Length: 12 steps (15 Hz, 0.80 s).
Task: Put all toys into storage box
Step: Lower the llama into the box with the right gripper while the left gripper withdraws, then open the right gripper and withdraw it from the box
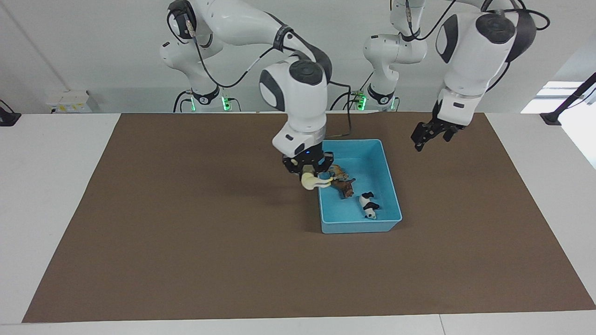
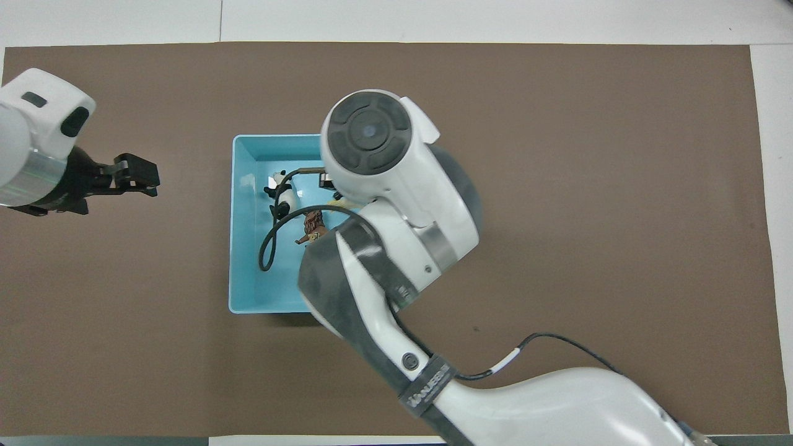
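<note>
The light blue storage box (image 1: 361,227) sits on the brown mat; it also shows in the overhead view (image 2: 238,260). In it lie the black-and-white panda (image 1: 369,205) (image 2: 284,198), the brown lion (image 1: 345,187) (image 2: 313,227) and the orange tiger (image 1: 340,174). My right gripper (image 1: 311,173) is shut on the cream-white horse (image 1: 313,182) and holds it in the air over the box's wall toward the right arm's end. In the overhead view its wrist hides the horse and tiger. My left gripper (image 1: 432,136) (image 2: 145,176) is open and empty, raised over the mat beside the box.
The brown mat (image 1: 186,242) covers most of the white table (image 1: 51,195). A black cable (image 2: 272,238) from the right arm hangs over the box. Black stands sit at both table ends (image 1: 554,116) (image 1: 7,116).
</note>
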### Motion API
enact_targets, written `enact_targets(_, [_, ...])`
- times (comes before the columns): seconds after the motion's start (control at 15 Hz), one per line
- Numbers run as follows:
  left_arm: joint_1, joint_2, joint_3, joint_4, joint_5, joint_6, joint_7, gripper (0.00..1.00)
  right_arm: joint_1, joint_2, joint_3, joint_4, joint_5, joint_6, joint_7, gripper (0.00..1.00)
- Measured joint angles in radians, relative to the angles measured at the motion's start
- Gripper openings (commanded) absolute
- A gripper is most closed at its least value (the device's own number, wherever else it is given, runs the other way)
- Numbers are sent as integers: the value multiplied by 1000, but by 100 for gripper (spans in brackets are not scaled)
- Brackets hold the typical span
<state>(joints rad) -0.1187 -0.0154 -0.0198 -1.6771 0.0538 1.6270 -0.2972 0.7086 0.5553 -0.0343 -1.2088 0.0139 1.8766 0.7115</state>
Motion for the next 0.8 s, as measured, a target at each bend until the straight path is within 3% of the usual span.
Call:
enact_targets(0.13, [40,1,1,57,0,-68,93,100,72,41,-1,6,-1,52,48,0])
enact_targets(0.2, [65,2,-2,69,-2,-80,122,100,92,61,-1,-4,0,105,66,99])
enact_targets(0.33, [122,4,-8,72,-15,-88,184,100,107,88,-2,-34,0,171,104,100])
enact_targets(0.53, [150,4,-17,64,-35,-98,239,100,106,87,-8,-31,-2,128,187,100])
enact_targets(0.8, [154,3,-29,65,-84,-94,239,100,73,12,-40,1,-6,96,196,100])
